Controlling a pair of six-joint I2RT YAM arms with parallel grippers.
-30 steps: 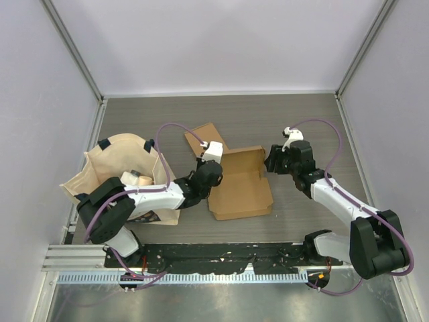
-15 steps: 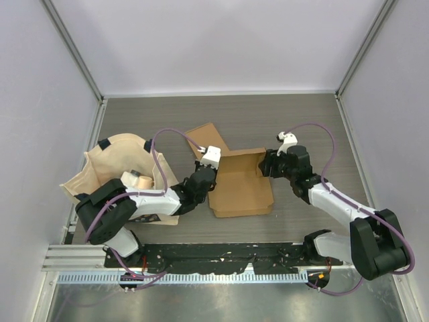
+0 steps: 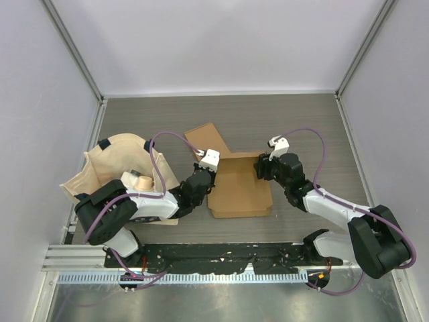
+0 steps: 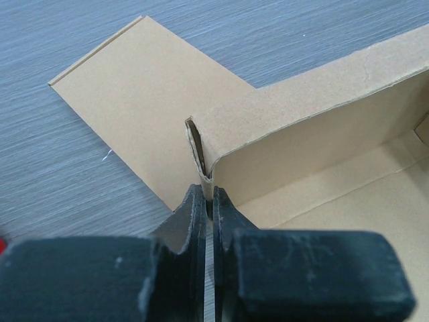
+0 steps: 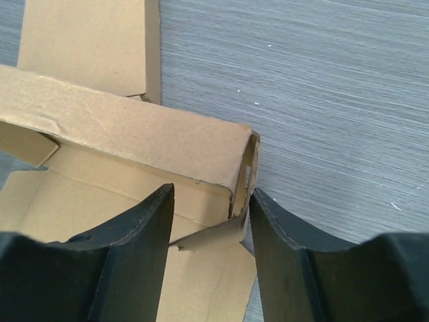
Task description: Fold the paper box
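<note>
One brown paper box (image 3: 238, 191), half-formed, rear wall raised, flap flat behind; at centre of table (image 3: 301, 127); left gripper (image 4: 209, 201) pinched tight on one rear corner; right gripper (image 5: 212, 194) parted, straddling the other.

A robot lab test cell: pale walls (image 3: 221, 40) on aluminium frame posts (image 3: 74, 50) enclose a grey wood-grain table (image 3: 268, 114), with a metal mounting rail (image 3: 221, 276) along its near edge
</note>
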